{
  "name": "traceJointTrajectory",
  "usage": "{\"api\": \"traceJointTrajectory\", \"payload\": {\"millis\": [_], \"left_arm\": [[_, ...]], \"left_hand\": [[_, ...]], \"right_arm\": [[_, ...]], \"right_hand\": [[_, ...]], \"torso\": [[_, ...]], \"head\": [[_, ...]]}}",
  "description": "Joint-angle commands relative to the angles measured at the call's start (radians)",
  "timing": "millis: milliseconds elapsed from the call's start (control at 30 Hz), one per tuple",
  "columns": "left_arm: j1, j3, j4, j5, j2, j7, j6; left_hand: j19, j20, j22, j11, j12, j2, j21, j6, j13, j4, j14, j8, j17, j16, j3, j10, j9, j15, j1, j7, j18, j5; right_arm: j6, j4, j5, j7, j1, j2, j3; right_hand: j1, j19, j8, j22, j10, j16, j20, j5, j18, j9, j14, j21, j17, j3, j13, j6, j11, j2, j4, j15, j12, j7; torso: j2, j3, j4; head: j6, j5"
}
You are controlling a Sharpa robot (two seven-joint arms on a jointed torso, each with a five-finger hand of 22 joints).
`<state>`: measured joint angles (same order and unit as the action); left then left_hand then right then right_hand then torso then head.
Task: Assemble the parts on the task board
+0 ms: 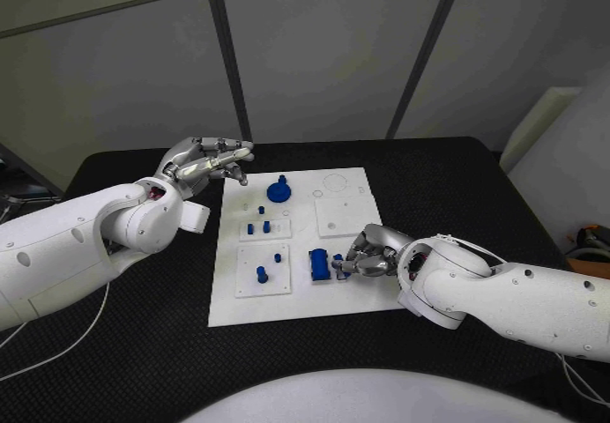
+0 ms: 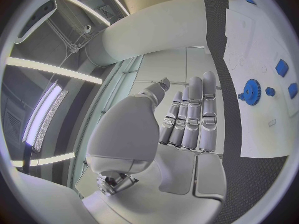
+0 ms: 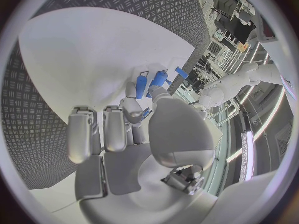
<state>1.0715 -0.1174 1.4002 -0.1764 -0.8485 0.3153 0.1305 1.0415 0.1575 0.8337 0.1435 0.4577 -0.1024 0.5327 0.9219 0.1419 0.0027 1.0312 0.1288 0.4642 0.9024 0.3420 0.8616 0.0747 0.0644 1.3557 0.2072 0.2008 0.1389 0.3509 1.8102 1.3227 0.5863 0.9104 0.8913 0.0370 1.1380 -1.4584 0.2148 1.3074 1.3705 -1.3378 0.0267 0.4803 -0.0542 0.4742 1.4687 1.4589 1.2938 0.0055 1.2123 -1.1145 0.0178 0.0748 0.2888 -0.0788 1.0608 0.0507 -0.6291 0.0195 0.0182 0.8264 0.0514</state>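
The board lies in the middle of the black table. The right hand rests low at the board's right side, its fingers curled around a small blue part, which it pinches just beside a larger blue block standing on the board. In the right wrist view the fingertips close on that blue piece against the white plate, with more blue pieces close behind it.

The left hand hovers over the board's far left corner, fingers stretched out and together, holding nothing. In the left wrist view the fingers lie straight, side by side, with the board off to one side. A blue gear stands on the board just beside this hand, toward the middle; the left wrist view shows it apart from the fingers. Small blue pegs stand in the left-hand plates of the board, between the two hands.
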Motion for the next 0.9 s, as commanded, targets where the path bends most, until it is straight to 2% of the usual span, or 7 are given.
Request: {"api": "traceJointTrajectory", "payload": {"millis": [33, 633, 833, 867, 900], "left_arm": [[0.002, -0.001, 0.000, 0.004, 0.001, 0.000, -0.015], [0.001, -0.001, -0.004, 0.004, 0.003, 0.000, -0.017], [0.001, -0.001, -0.004, 0.004, 0.003, -0.001, -0.017], [0.001, -0.001, -0.004, 0.004, 0.003, -0.001, -0.017], [0.001, -0.001, -0.004, 0.004, 0.003, -0.001, -0.017]], "left_hand": [[0.002, 0.003, -0.002, 0.000, 0.007, 0.010, -0.003, -0.006, -0.001, -0.002, -0.006, 0.005, -0.002, -0.006, -0.007, -0.007, 0.001, 0.001, -0.002, 0.000, -0.018, 0.001], [0.002, 0.003, -0.002, 0.000, 0.007, 0.010, -0.003, -0.006, -0.001, -0.001, -0.006, 0.006, -0.002, -0.006, -0.007, -0.008, 0.001, 0.001, -0.002, 0.000, -0.018, 0.001], [0.002, 0.003, -0.002, 0.000, 0.007, 0.010, -0.003, -0.006, -0.001, -0.001, -0.006, 0.006, -0.002, -0.006, -0.007, -0.008, 0.001, 0.001, -0.002, 0.000, -0.018, 0.001], [0.002, 0.003, -0.002, 0.000, 0.007, 0.010, -0.003, -0.006, -0.001, -0.001, -0.006, 0.006, -0.002, -0.006, -0.007, -0.008, 0.001, 0.001, -0.002, 0.000, -0.018, 0.001], [0.002, 0.003, -0.002, 0.000, 0.007, 0.010, -0.003, -0.006, -0.001, -0.001, -0.006, 0.006, -0.002, -0.006, -0.007, -0.008, 0.001, 0.001, -0.002, 0.000, -0.018, 0.001]], "right_arm": [[-0.003, 0.010, -0.001, -0.010, 0.001, 0.000, 0.000], [0.003, 0.027, 0.024, -0.014, 0.001, 0.019, 0.000], [-0.009, 0.024, 0.047, -0.020, 0.001, 0.032, 0.000], [-0.013, 0.023, 0.051, -0.024, 0.001, 0.033, 0.000], [-0.017, 0.023, 0.056, -0.028, 0.001, 0.034, 0.000]], "right_hand": [[-0.015, -0.015, 0.004, 0.074, 0.008, -0.006, 0.003, -0.010, 0.010, 0.002, 0.054, 0.007, 0.001, -0.013, 0.003, -0.001, -0.001, -0.004, 0.001, -0.003, 0.005, 0.007], [-0.034, -0.014, 0.004, 0.074, 0.008, -0.006, 0.002, -0.011, 0.010, 0.007, 0.053, 0.006, 0.001, -0.033, 0.005, 0.000, -0.001, -0.018, 0.001, -0.003, 0.006, 0.006], [0.022, -0.013, 0.004, 0.073, 0.005, -0.005, 0.001, -0.002, 0.009, 0.012, 0.053, 0.005, 0.000, -0.035, 0.006, 0.003, 0.001, -0.018, -0.026, -0.005, 0.003, 0.005], [0.047, -0.013, 0.004, 0.072, 0.004, -0.004, 0.001, -0.017, 0.009, 0.013, 0.053, 0.005, -0.001, -0.032, 0.006, 0.003, 0.002, -0.016, -0.041, -0.005, 0.002, 0.004], [0.082, -0.012, 0.005, 0.071, 0.002, -0.003, -0.001, -0.066, 0.009, 0.015, 0.052, 0.004, -0.003, -0.026, 0.005, 0.004, 0.002, -0.015, -0.061, -0.006, -0.002, 0.004]], "torso": [[0.000, -0.0002, 0.0007], [0.000, -0.0005, 0.0005], [0.000, 0.0002, -0.0005], [0.000, 0.0003, -0.0009], [0.000, 0.0002, -0.0008]], "head": [[0.001, 0.000], [0.002, 0.000], [0.001, 0.002], [0.001, 0.003], [0.001, 0.003]]}}
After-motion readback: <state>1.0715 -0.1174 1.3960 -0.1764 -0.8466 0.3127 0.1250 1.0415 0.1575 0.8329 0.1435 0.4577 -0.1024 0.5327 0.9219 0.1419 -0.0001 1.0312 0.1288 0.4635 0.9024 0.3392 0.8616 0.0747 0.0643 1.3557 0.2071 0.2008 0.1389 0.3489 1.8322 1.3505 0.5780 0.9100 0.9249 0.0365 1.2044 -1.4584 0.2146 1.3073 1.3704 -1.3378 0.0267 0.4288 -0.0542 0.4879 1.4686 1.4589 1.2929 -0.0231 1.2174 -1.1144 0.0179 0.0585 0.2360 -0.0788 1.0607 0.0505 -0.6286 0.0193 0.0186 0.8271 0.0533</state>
